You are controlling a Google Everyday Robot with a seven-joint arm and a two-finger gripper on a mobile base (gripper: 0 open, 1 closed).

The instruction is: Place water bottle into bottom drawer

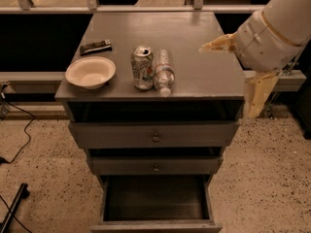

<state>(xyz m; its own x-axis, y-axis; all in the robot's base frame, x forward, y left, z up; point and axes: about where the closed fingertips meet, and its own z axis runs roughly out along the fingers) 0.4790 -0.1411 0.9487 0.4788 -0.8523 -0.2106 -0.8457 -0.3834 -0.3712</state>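
Note:
The water bottle (164,70) lies on its side on the grey cabinet top (194,33), its white cap toward the front edge, touching a silver soda can (142,67) on its left. The bottom drawer (155,200) is pulled open below, its dark floor bare. My gripper (226,81) is at the cabinet's right edge, to the right of the bottle and apart from it. It is open and empty, with one tan finger (216,44) reaching left over the top and the other (256,95) hanging down beside the cabinet.
A white bowl (90,72) and a small dark flat object (95,46) sit on the left of the cabinet top. The two upper knobbed drawers (155,136) are shut. A cable (19,144) runs on the speckled floor at left. A railing runs behind.

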